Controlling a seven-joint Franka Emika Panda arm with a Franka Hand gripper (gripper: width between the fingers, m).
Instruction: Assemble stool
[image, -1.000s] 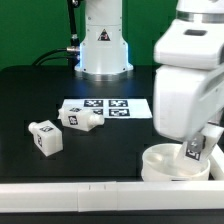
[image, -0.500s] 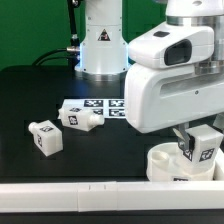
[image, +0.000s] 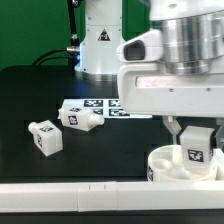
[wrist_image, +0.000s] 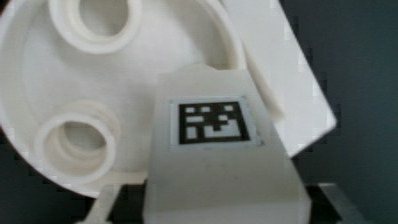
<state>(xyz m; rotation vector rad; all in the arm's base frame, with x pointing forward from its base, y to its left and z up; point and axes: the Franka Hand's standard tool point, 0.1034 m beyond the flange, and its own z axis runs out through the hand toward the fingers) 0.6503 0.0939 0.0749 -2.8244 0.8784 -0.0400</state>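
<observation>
Exterior view: the wrist has turned nearly in place since a second ago; the gripper (image: 197, 140) stays clamped on an upright stool leg (image: 198, 153) between its fingers, over the seat (image: 162, 166)

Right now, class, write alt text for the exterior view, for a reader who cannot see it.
The end effector holds a white leg over the round seat. Two more legs lie on the black table toward the exterior view's left.
</observation>
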